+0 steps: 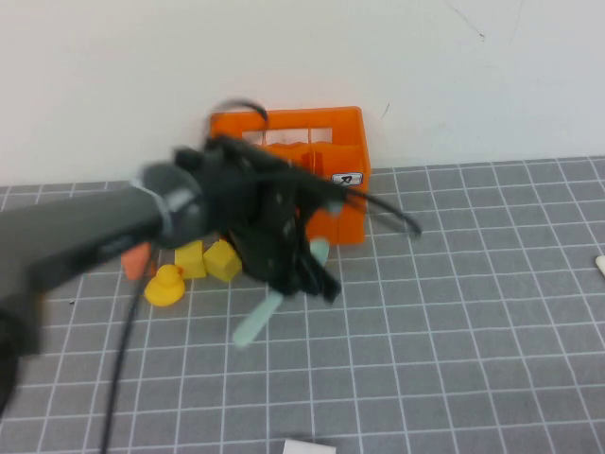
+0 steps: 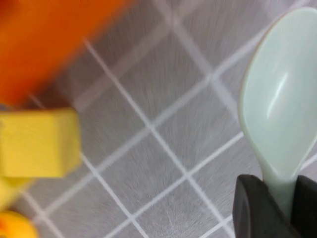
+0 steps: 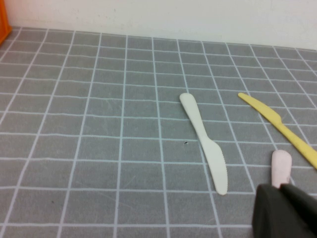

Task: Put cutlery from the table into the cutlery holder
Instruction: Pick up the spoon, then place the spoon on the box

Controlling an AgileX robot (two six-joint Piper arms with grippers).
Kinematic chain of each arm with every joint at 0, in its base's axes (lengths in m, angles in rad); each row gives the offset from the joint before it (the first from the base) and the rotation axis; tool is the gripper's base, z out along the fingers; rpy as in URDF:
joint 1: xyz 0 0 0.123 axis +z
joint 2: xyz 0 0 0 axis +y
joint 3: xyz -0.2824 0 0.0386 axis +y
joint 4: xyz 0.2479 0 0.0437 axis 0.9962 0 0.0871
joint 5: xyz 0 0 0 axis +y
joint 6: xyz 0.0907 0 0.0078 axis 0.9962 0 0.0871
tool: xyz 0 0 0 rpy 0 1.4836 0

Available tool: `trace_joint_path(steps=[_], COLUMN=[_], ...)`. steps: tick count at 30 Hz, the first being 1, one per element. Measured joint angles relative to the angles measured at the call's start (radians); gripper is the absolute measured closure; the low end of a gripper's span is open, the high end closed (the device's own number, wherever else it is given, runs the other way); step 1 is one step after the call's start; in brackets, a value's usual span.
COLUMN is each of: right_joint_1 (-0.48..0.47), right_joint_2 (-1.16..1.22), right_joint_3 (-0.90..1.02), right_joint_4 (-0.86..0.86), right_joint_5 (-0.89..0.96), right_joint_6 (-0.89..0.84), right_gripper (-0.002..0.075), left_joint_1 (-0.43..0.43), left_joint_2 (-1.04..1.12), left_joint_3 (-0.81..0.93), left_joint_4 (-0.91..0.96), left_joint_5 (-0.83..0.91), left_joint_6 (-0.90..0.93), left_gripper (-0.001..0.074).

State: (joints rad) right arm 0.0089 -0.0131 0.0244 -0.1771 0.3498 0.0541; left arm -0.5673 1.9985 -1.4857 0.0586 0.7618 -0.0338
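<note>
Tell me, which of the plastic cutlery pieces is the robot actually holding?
The mint-green spoon: the left gripper pinches its handle near the orange crate. The white knife and yellow knife lie loose before the right gripper.

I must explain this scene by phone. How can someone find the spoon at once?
Find the orange crate by the wall. In front of it, the left gripper holds the spoon on a slant. It is pale mint green and long, unlike the yellow blocks beside it. The right gripper is elsewhere, near a white knife.
</note>
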Motion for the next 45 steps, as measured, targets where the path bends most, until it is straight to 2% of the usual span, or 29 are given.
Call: trace_joint_path(steps=[4, 8, 14, 19, 25, 33, 39, 45], right_joint_1=[0.000, 0.000, 0.000, 0.000, 0.000, 0.000, 0.000, 0.000], right_joint_2=[0.000, 0.000, 0.000, 0.000, 0.000, 0.000, 0.000, 0.000], right_joint_3=[0.000, 0.000, 0.000, 0.000, 0.000, 0.000, 0.000, 0.000], right_joint_4=[0.000, 0.000, 0.000, 0.000, 0.000, 0.000, 0.000, 0.000], right_joint_5=[0.000, 0.000, 0.000, 0.000, 0.000, 0.000, 0.000, 0.000], right_joint_6=[0.000, 0.000, 0.000, 0.000, 0.000, 0.000, 0.000, 0.000], right_gripper=[0.0729, 0.0729, 0.0729, 0.0729, 0.0729, 0.0729, 0.0729, 0.0729], left_joint_1=[0.000, 0.000, 0.002, 0.035, 0.112, 0.207, 0.218, 0.219], left_joint_2=[-0.164, -0.326, -0.528, -0.588, -0.538, -0.351, -0.191, -0.060], left_joint_3=[0.021, 0.126, 0.384, 0.536, 0.560, 0.560, 0.514, 0.411], left_joint_4=[-0.009, -0.021, -0.023, -0.072, -0.111, -0.212, -0.212, -0.206], left_joint_5=[-0.069, -0.230, -0.575, -0.903, -1.198, -1.546, -1.681, -1.687], left_joint_6=[0.000, 0.000, 0.000, -0.008, -0.011, -0.081, -0.115, -0.120], left_gripper=[0.0635, 0.0635, 0.0635, 0.0635, 0.0635, 0.0635, 0.0635, 0.0635])
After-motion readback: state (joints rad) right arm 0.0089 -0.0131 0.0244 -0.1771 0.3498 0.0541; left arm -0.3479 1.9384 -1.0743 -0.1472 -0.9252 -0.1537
